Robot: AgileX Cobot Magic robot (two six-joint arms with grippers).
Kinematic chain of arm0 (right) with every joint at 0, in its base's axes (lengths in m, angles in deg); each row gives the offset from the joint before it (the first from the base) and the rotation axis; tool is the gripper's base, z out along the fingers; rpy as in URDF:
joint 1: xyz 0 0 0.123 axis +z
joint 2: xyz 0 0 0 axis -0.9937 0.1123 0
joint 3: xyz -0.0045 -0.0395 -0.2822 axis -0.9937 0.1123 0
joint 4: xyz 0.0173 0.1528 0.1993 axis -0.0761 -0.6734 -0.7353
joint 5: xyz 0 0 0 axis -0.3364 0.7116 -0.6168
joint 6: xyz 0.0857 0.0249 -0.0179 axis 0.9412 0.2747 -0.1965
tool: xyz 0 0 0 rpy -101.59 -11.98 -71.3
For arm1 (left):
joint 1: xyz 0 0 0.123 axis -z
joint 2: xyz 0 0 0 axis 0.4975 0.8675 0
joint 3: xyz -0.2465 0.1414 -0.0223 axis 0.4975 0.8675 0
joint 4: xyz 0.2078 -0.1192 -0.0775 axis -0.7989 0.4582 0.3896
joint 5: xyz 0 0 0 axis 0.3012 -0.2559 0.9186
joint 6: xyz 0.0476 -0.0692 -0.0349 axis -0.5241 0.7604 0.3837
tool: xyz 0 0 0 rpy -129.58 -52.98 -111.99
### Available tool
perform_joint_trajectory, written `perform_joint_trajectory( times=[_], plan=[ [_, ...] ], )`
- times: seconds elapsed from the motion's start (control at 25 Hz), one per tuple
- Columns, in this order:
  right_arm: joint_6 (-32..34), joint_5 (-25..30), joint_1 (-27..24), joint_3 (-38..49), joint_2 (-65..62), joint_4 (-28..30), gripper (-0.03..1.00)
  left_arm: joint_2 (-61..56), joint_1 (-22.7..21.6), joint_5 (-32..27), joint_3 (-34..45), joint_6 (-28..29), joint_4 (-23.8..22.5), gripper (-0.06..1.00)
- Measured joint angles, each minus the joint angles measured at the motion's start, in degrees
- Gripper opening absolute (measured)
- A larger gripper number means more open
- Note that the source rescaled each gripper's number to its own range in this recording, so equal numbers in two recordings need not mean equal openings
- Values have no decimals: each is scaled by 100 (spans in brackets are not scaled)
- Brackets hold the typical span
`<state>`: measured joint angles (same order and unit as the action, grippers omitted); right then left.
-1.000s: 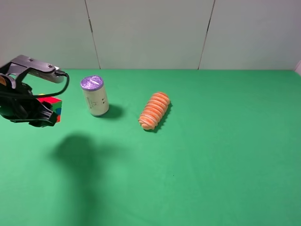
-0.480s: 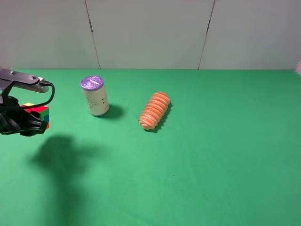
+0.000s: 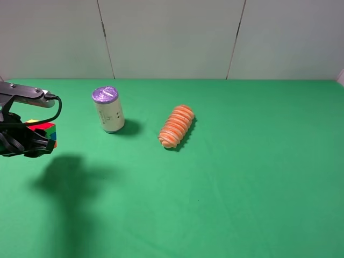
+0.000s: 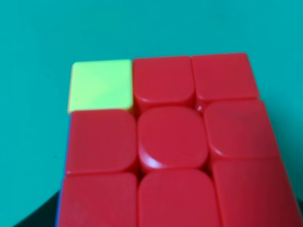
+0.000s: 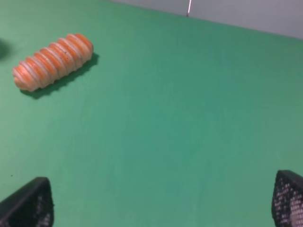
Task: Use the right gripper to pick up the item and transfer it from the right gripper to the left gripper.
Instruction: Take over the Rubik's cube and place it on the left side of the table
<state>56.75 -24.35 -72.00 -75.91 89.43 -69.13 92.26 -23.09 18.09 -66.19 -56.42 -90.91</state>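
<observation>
the puzzle cube (image 3: 43, 131) is held off the green table (image 3: 242, 177) at the far left edge of the exterior high view, well to the left of the purple-lidded can (image 3: 108, 109), with its shadow on the cloth below it. the left gripper (image 3: 29, 141) is pressed onto the cube. in the left wrist view the cube (image 4: 165, 146) fills the frame: a red face with one yellow corner square, directly ahead of the camera; only dark bits of the fingers show there, low at either side.

the right gripper (image 5: 161, 201) is spread wide, with only its two mesh-padded fingertips (image 5: 28, 203) showing at the frame corners and nothing between them. it looks down at bare cloth, with the ribbed orange roll (image 5: 53, 60) well apart from it. the right arm does not appear in the exterior high view.

judgement: the transfer appears complete, as the cube lies on the left arm's side, away from the can, and only the left gripper touches it. the cube has no long axis.
</observation>
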Motion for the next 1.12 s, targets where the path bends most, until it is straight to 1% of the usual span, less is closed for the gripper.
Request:
perform_joint_trajectory(
  times=[0.12, 0.16, 0.2, 0.32, 0.36, 0.44, 0.52, 0.68, 1.12],
  plan=[
    [0, 0, 0, 0, 0, 0, 100, 0, 0, -5, 0, 0, 0, 0],
    [0, 0, 0, 0, 0, 0, 100, 0, 0, -19, 0, 0, 0, 2],
    [0, 0, 0, 0, 0, 0, 100, 0, 0, -24, 0, 0, 0, 15],
    [0, 0, 0, 0, 0, 0, 100, 0, 0, -24, 0, 0, 0, 71],
    [0, 0, 0, 0, 0, 0, 100, 0, 0, -24, 0, 1, 0, 82],
    [0, 0, 0, 0, 0, 0, 100, 0, 0, -11, 0, 1, 0, 92],
    [0, 0, 0, 0, 0, 0, 100, 0, 0, 7, 0, 1, 0, 97],
    [0, 0, 0, 0, 0, 0, 100, 0, 0, 38, 0, 1, 0, 99],
    [0, 0, 0, 0, 0, 0, 100, 0, 0, -8, -24, 6, 0, 100]
  ],
)
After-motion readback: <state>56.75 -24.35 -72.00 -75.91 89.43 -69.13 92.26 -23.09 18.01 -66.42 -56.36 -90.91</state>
